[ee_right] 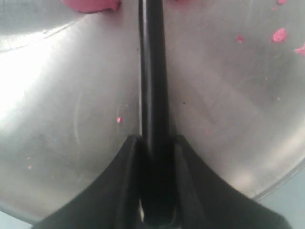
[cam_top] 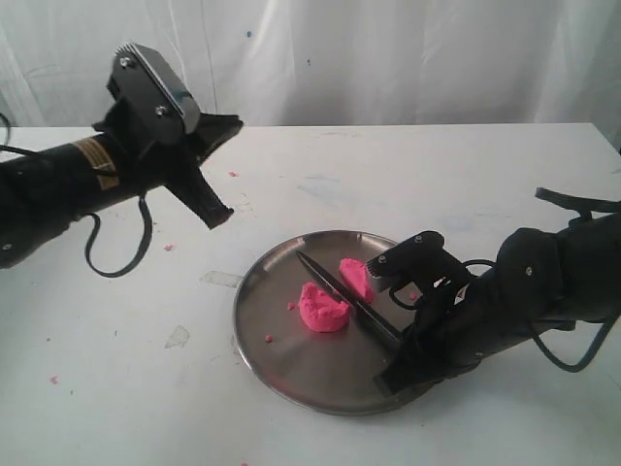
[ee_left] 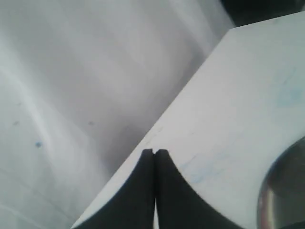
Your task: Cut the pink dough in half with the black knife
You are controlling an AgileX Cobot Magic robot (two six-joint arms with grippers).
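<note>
The pink dough [cam_top: 324, 309] lies in two chunks on the round steel plate [cam_top: 281, 364] in the exterior view, and we see the black knife [cam_top: 344, 296] running between them, its point toward the far rim. The nearer chunk is the larger, a lumpy half-round with a dented top; the other chunk sits just beyond the blade, partly hidden by the right gripper [cam_top: 403, 349]. That gripper rests low over the plate's near right edge, clamped on the knife's handle. Small pink crumbs [cam_top: 269, 338] dot the plate and the white table [cam_top: 116, 388]. The left gripper [cam_top: 215, 194] hangs in the air, well away from the plate, over the table's left side, with a white curtain [cam_top: 388, 58] behind.

In the left wrist view we see none of the dough or knife. The left gripper [ee_left: 155, 152] has its two black fingers pressed together with nothing between them, above the table edge [ee_left: 190, 86], and only a sliver of the plate's rim [ee_left: 267, 191] shows at the picture's border.

The right wrist view gives us what the exterior view cannot: the right gripper's fingers [ee_right: 128, 167] squeezing the knife [ee_right: 152, 86] from both sides, the knife stretching straight away across the shiny plate [ee_right: 62, 95]. An edge of the dough [ee_right: 90, 5] shows beside the blade at the far end, with more crumbs [ee_right: 279, 34] scattered on the metal.
</note>
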